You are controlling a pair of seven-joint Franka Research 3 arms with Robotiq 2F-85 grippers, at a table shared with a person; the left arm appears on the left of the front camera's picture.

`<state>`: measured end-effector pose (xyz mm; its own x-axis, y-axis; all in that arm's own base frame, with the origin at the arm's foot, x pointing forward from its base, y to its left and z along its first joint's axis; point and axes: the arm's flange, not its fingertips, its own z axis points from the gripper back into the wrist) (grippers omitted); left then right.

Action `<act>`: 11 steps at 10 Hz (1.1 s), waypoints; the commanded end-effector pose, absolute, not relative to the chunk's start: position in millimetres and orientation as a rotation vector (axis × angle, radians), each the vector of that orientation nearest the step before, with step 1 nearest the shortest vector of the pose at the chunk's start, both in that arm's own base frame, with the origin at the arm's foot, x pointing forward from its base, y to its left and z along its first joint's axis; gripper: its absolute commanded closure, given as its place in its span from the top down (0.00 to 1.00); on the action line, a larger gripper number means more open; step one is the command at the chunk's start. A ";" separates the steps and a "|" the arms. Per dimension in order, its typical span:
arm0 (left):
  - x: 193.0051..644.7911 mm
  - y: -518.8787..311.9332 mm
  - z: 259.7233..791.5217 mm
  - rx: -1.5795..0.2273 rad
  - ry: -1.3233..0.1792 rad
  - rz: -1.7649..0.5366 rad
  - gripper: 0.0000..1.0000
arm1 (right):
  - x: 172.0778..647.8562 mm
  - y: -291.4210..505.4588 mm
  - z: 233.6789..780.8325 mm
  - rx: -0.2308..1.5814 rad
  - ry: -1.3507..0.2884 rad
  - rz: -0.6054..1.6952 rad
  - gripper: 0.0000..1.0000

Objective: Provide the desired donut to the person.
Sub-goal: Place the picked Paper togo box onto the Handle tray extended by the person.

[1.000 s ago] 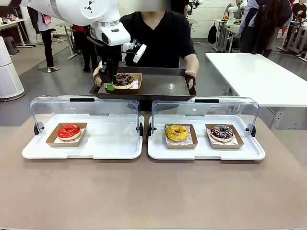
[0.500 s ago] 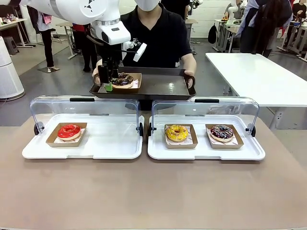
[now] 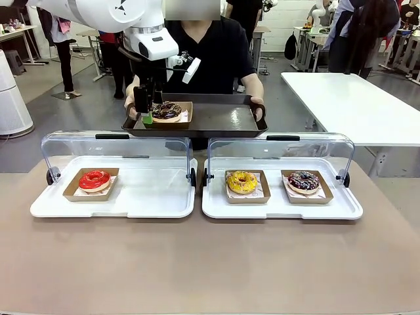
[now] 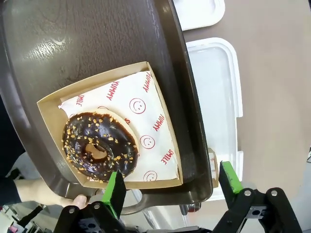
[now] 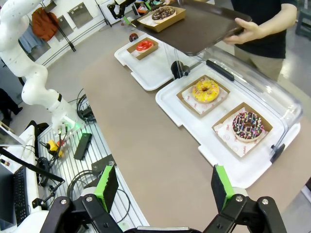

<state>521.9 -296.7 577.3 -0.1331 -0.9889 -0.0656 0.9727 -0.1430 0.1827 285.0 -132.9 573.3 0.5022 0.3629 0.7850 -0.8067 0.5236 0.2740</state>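
Observation:
A chocolate donut [image 3: 167, 109] with nut bits lies in a cardboard box [image 4: 160, 145] on the dark tray [image 3: 220, 119]. The person [image 3: 213, 56] in the black T-shirt holds that tray by both ends beyond the table. My left gripper [image 3: 149, 108] is open just above the box's near-left edge. In the left wrist view the chocolate donut [image 4: 99, 146] lies ahead of the left gripper [image 4: 172, 182], whose green pads stand wide apart and touch nothing. My right gripper [image 5: 164, 187] is open, high above the table with nothing between its fingers.
Two white display trays with raised clear lids sit on the brown table [image 3: 210, 262]. The left one [image 3: 151, 197] holds a red donut [image 3: 94, 179]; the right one holds a yellow donut [image 3: 241, 182] and a sprinkled donut [image 3: 303, 181]. A white table [image 3: 354, 98] stands at the right.
My left gripper has opened and let go of the donut box, which now rests on the person's tray. The tray has stayed at about the same height.

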 end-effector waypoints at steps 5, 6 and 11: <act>413.0 -192.1 585.4 0.132 -0.276 -1.729 0.95 | 287.0 -132.5 574.0 0.715 -0.752 0.794 1.00; 393.2 -169.6 578.7 0.136 -0.299 -1.728 0.95 | 287.0 -132.5 574.0 0.715 -0.752 0.794 1.00; 360.2 -129.9 554.7 0.123 -0.336 -1.687 0.95 | 287.0 -132.5 574.0 0.715 -0.752 0.794 1.00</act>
